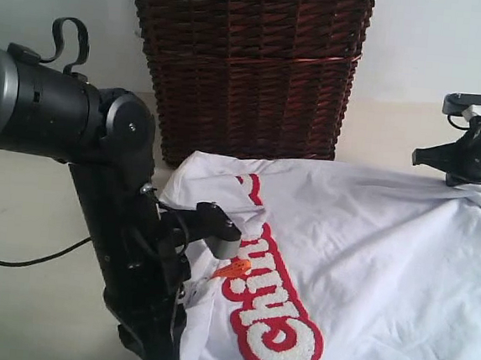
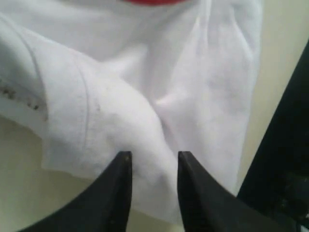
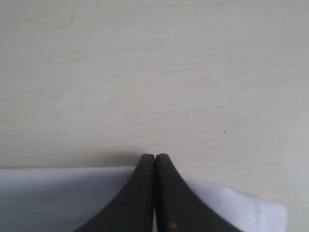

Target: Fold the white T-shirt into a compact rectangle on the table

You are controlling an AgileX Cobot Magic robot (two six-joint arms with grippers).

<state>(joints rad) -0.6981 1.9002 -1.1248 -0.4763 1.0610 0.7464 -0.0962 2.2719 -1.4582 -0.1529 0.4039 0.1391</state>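
The white T-shirt (image 1: 370,242) lies spread on the pale table (image 1: 20,295), its red-outlined lettering (image 1: 275,318) facing up and an orange neck tag (image 1: 233,269) beside my left arm. In the left wrist view my left gripper (image 2: 153,157) is open, its jaws astride a raised fold of the shirt (image 2: 145,72) near a hemmed edge. My right gripper (image 1: 460,176) is at the shirt's far right edge, where the cloth rises to it. In the right wrist view that gripper (image 3: 154,157) is shut on the shirt's edge (image 3: 63,198), with bare table (image 3: 154,72) beyond.
A tall dark brown wicker basket (image 1: 251,63) stands at the back centre, just behind the shirt. My bulky black left arm (image 1: 127,221) covers the shirt's near left part. A black cable (image 1: 14,260) trails over the table at left.
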